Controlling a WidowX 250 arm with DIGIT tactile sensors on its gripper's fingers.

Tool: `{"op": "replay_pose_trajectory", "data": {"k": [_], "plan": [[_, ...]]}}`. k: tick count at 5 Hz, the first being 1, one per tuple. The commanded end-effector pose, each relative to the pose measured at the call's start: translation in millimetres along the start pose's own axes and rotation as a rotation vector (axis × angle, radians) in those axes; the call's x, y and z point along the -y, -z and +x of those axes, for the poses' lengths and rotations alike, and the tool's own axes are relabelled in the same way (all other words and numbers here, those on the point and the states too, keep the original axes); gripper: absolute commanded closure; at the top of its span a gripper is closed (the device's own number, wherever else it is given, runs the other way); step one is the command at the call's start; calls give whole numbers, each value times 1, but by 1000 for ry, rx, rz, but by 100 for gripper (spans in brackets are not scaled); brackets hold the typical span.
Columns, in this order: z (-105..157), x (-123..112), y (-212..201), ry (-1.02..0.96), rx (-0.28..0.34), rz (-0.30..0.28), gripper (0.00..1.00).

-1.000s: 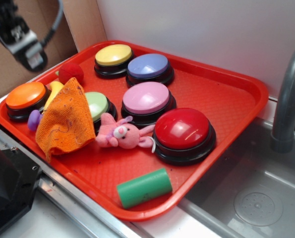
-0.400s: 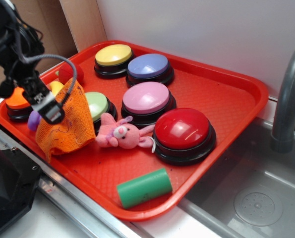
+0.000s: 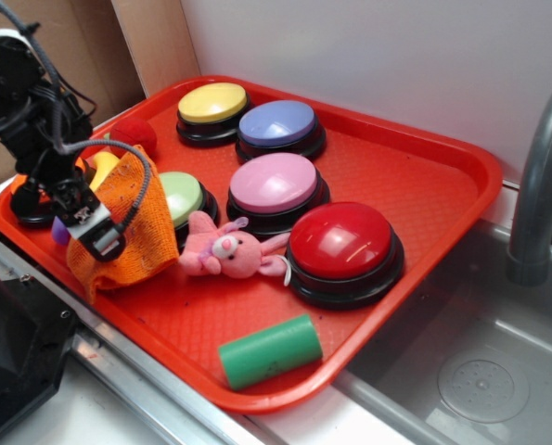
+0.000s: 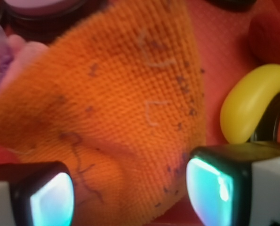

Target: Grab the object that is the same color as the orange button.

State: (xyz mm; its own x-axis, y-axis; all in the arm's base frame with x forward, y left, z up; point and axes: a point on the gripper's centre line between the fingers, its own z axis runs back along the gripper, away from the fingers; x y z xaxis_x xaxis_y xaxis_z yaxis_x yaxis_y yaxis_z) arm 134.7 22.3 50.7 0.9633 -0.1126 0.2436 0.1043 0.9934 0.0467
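Since a moment ago the gripper (image 3: 97,234) has dropped lower over the floppy orange knitted cloth (image 3: 127,227), heaped at the red plastic tray's (image 3: 424,176) left edge; approach step; jaws spread astride it; next, descend and pinch.

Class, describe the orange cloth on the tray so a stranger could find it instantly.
Start at the red tray beside the sink, then go to its left end. The orange cloth lies crumpled there, between the green button and the gripper. It is the only soft, knitted, dark-specked thing; the neighbours include hard domes and pink plush.
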Motion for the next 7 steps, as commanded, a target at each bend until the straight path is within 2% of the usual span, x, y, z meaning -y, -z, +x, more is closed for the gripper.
{"op": "replay_pose_trajectory", "data": {"k": [1,2,3,5,6,7], "plan": [[3,-8,5,-32,-5,22,0],[0,-10,10,-33,-35,24,100],[-2,-12,13,-39,-40,16,100],[-6,-16,18,-106,-61,44,100],[-3,-11,18,-167,-65,63,100],[12,-4,-3,-256,-118,117,100]]}}
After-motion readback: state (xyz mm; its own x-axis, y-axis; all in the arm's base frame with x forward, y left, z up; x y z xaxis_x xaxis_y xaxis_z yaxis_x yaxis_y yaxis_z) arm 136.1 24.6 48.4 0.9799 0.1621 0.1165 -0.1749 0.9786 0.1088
